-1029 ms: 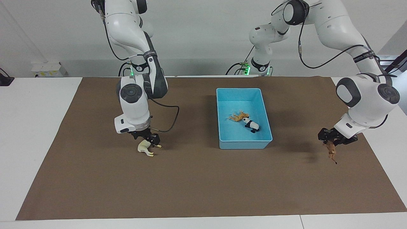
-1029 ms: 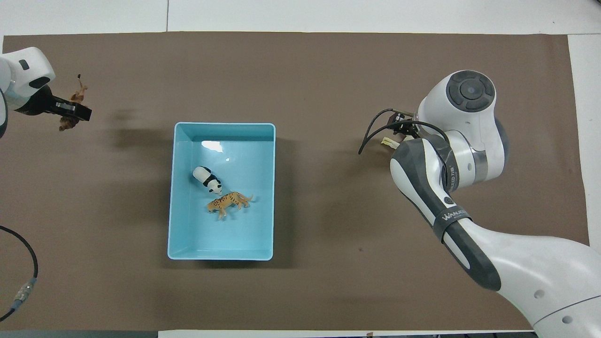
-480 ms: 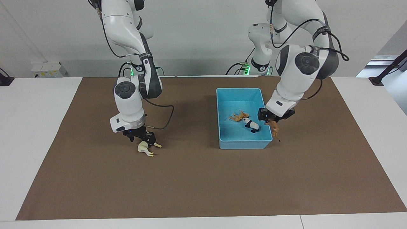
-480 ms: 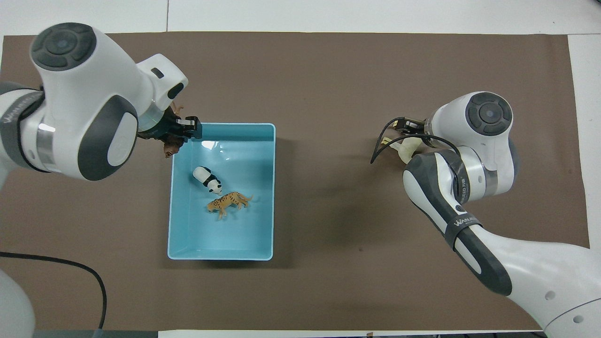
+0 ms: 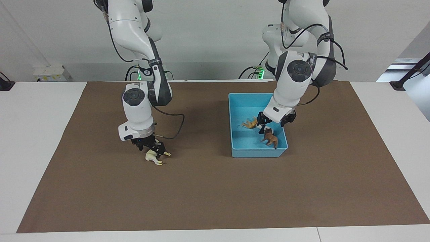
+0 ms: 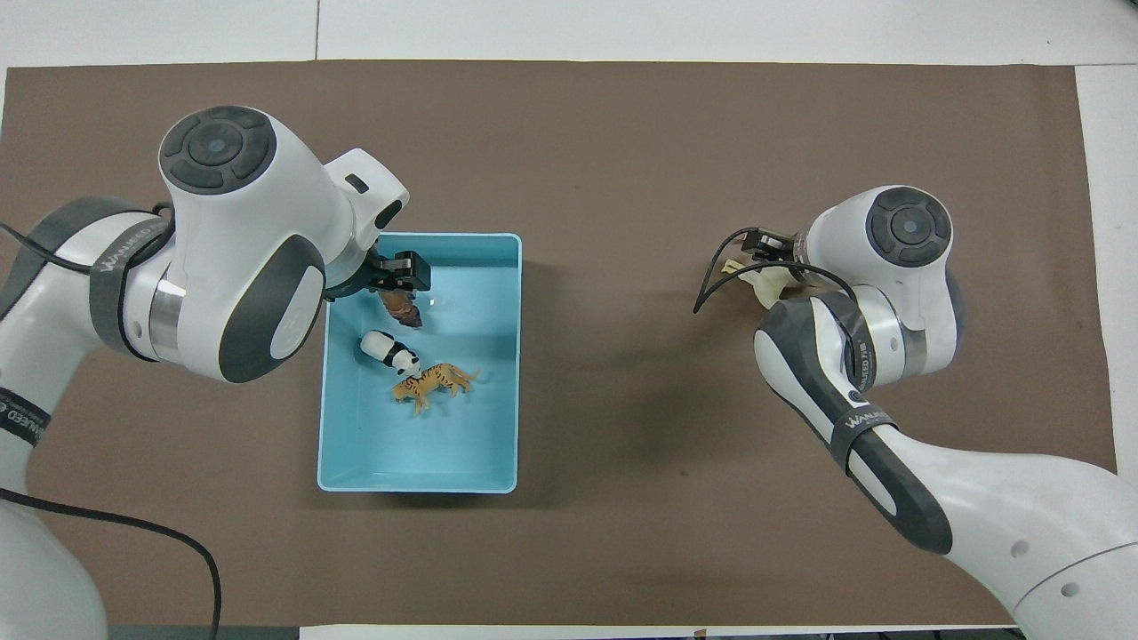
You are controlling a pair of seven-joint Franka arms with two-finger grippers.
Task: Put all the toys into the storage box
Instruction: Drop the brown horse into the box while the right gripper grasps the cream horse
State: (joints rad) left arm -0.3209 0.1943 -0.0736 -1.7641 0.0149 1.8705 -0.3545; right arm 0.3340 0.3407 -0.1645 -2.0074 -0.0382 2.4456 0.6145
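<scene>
The light blue storage box [image 5: 258,155] [image 6: 418,488] holds the orange tiger [image 5: 249,123] [image 6: 433,382] and the black-and-white panda [image 6: 389,349]. The panda is mostly hidden under my left gripper in the facing view. My left gripper [image 5: 273,121] [image 6: 402,271] is open over the box. The brown lion is just below it, free of the gripper and inside the box walls beside the panda. My right gripper [image 5: 151,148] is down at the cream-white horse [image 5: 154,156] [image 6: 757,277], which is on the brown mat toward the right arm's end.
A brown mat [image 5: 215,195] covers most of the white table. The right arm's black cable [image 5: 174,129] loops beside its wrist.
My left arm carried the brown lion from the mat at its end of the table over the box and let it go. My right gripper stayed at the horse, shifting slightly.
</scene>
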